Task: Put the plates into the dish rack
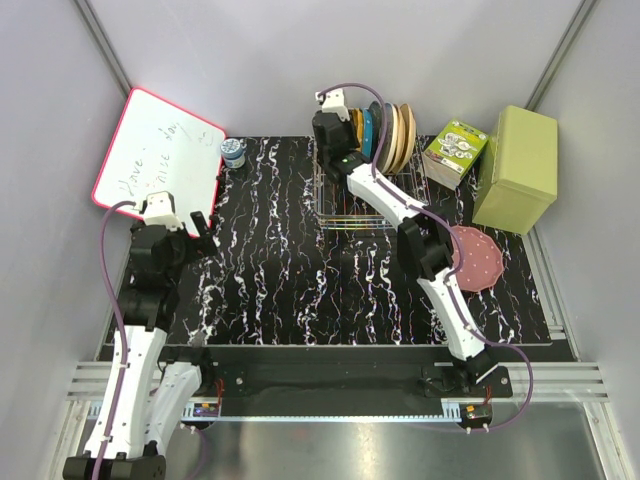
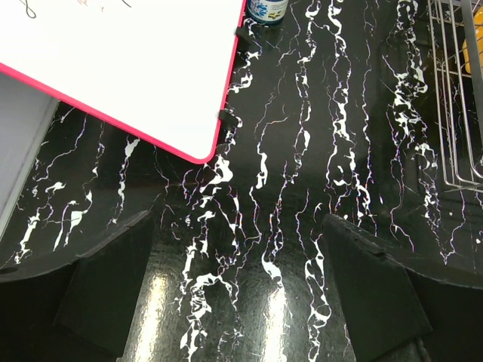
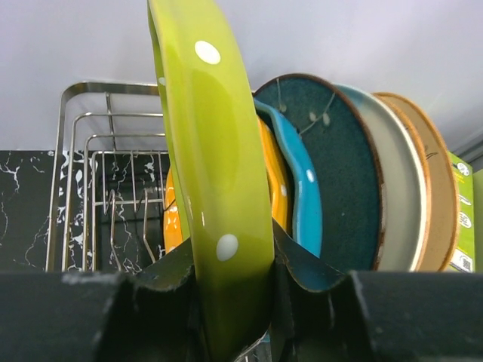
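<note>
My right gripper (image 3: 234,264) is shut on the rim of the yellow-green dotted plate (image 3: 211,151), holding it upright over the chrome dish rack (image 3: 75,151). Right behind it in the rack stand the orange plate (image 3: 276,181) and the bright blue plate (image 3: 303,200). In the top view the right gripper (image 1: 335,125) is at the rack's (image 1: 350,205) far left end and hides the yellow-green plate. The pink plate (image 1: 476,258) lies flat on the table at the right. My left gripper (image 2: 238,219) is open and empty above the table, also in the top view (image 1: 205,228).
A dark teal plate (image 3: 343,166), a beige plate (image 3: 400,196) and a tan plate (image 3: 438,188) stand at the rack's right end. A red-framed whiteboard (image 1: 155,160) and a small jar (image 1: 233,152) are at the back left. A green-and-white box (image 1: 455,150) and an olive-green box (image 1: 517,168) are at the back right.
</note>
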Robot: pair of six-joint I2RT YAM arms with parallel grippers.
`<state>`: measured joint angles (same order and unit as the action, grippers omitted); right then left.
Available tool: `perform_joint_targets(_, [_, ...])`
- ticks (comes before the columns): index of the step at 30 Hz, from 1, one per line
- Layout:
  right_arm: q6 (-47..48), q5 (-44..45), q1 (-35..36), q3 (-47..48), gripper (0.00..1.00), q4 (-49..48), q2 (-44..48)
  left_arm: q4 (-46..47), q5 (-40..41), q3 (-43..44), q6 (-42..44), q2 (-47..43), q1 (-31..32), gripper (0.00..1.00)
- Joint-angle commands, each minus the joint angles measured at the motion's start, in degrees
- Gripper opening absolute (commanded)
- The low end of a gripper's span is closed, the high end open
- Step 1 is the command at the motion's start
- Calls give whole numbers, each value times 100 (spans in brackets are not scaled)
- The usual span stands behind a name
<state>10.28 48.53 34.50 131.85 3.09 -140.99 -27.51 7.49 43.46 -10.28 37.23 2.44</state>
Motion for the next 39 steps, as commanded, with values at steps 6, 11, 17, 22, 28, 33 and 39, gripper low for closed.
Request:
perform_joint_targets(6, [-272, 69, 13, 473, 0, -433, -69, 290, -133, -57, 97, -23, -24, 99])
perform_joint_targets(11, [-299, 69, 13, 491, 0, -380, -104, 307, -168, -66, 114, 3, -24, 99])
perform_joint_targets(17, [-413, 68, 22, 508, 0, -344, -201, 316, -221, -75, 114, 21, -24, 99])
perform_joint_targets(22, [-448, 77, 22, 517, 0, -142, -332, 316, -221, -84, 123, 12, -24, 99])
perform_joint_targets(28, [-422, 60, 22, 508, 35, -72, -324, 316, -256, -101, 114, -6, -33, 99])
perform_joint_targets(33, [-413, 60, 22, 280, 67, -89, 26, 334, -283, -110, 114, -41, -33, 99])
perform_joint_targets(39, [-317, -37, 83, -343, 74, -89, 650, 422, -248, -154, 167, -155, -33, 99])
